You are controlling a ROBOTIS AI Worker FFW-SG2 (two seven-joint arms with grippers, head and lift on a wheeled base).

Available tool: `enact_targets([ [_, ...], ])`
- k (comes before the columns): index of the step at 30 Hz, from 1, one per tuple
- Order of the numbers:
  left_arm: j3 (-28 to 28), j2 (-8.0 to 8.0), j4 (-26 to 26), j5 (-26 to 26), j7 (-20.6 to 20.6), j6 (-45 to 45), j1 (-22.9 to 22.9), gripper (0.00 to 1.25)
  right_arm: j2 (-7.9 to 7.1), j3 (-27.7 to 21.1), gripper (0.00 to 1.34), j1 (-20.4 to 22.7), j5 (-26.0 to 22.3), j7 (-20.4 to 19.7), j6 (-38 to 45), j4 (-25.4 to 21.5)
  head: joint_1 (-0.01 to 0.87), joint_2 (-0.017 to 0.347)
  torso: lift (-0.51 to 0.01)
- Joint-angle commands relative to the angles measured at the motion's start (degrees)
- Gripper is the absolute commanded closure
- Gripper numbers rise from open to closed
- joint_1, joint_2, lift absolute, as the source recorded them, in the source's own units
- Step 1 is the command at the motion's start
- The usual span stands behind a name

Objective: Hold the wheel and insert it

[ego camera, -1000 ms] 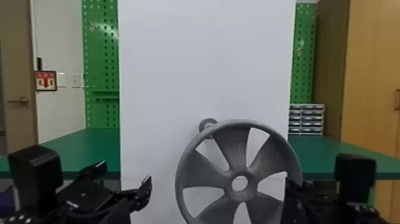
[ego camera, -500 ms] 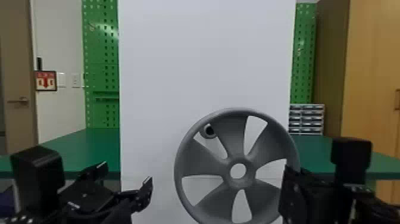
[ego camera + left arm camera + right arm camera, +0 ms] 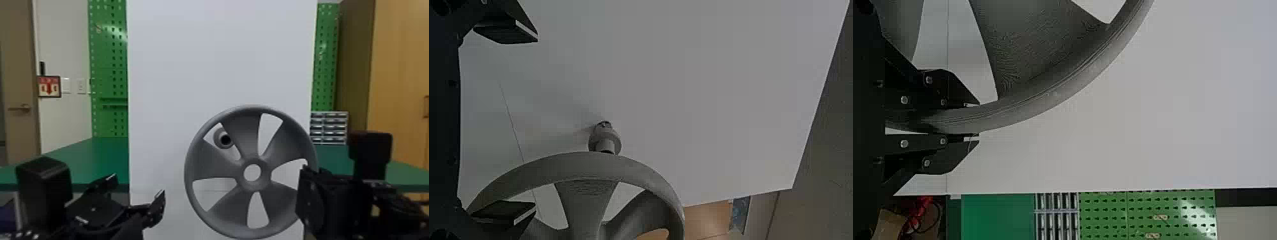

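A tall white panel (image 3: 220,63) stands upright in front of a green table (image 3: 79,159), whose top shows to either side. Before the panel, a gray five-spoked wheel (image 3: 252,131) is held upright, its face toward the head camera. The robot's right gripper (image 3: 308,198) grips the rim on the wheel's right side, one finger on each side of it. At left, the left gripper (image 3: 137,188) holds its fingers wide, well apart from the wheel. A small drawer unit (image 3: 330,127) sits behind at right. Jutting from the panel, a round peg (image 3: 219,138) shows between two spokes, up and left of the wheel's center hole.
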Motion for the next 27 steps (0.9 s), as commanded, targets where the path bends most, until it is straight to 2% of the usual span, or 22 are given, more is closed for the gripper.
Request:
enact_targets([
  [1,-0.1,0.01,0.1,0.0,0.0,0.0,0.0,0.10,-0.04,0.1,1.21,-0.8,0.1,0.1,0.6,0.2,0.097,0.015,-0.442],
  [17,-0.3,0.10,0.2,-0.1,0.0,0.0,-0.1,0.10,-0.04,1.3,1.21,-4.6,0.7,0.0,2.3,1.0,0.097,0.015,-0.442],
  [27,-0.4,0.10,0.3,-0.2,0.0,0.0,-0.1,0.10,0.71,2.4,1.21,-6.0,1.0,0.0,2.3,2.3,0.097,0.015,-0.442],
])
